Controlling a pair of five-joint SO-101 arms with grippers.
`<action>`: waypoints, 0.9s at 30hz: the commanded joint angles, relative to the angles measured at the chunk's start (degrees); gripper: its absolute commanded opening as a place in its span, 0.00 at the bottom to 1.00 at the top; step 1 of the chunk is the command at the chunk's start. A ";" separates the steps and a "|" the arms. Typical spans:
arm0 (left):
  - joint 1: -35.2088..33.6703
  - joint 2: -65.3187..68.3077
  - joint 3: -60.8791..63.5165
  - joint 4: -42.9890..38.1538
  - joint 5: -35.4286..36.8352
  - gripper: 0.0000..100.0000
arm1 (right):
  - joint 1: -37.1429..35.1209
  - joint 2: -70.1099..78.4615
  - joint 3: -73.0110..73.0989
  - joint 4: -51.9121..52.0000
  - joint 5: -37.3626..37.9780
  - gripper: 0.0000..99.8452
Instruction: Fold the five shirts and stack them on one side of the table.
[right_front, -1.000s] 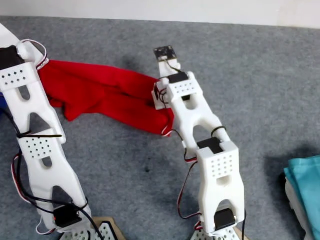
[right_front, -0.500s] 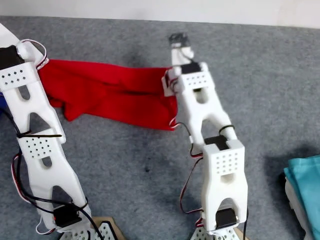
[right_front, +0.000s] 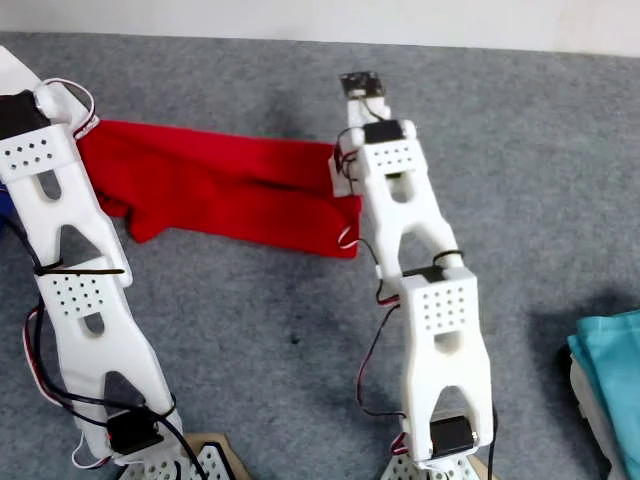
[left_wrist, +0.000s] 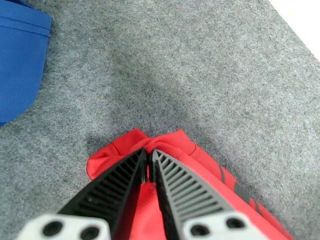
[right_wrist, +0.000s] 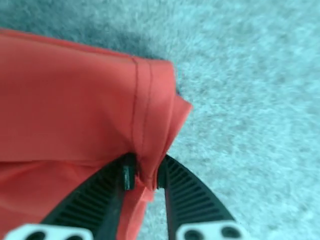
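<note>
A red shirt (right_front: 230, 190) is stretched across the grey table between the two arms in the high view. My left gripper (left_wrist: 149, 167) is shut on one bunched end of the red shirt (left_wrist: 150, 147), at the table's left. My right gripper (right_wrist: 145, 172) is closing on the hemmed edge of the red shirt (right_wrist: 75, 100), near the table's middle. A blue shirt (left_wrist: 20, 55) lies flat beyond the left gripper. A folded teal shirt (right_front: 610, 370) rests at the right edge of the high view.
Grey felt covers the table (right_front: 250, 330). A pale wall strip (right_front: 400, 20) borders the far edge. The white arm links (right_front: 435, 340) stand over the near middle, and the other arm (right_front: 70, 290) spans the left side.
The right arm has swung right and away from its base, pulling its end of the red shirt along so the cloth lies straighter. The left arm has stayed still.
</note>
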 joint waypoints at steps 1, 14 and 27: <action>0.84 -0.75 -2.24 0.18 0.53 0.01 | -0.92 -0.48 -4.88 0.48 0.09 0.01; 0.66 -0.66 -2.07 0.18 0.53 0.01 | 0.84 -0.48 -13.23 1.89 0.00 0.01; 2.42 -18.51 -2.07 0.18 0.53 0.01 | 2.59 -2.24 -59.47 28.09 3.87 0.01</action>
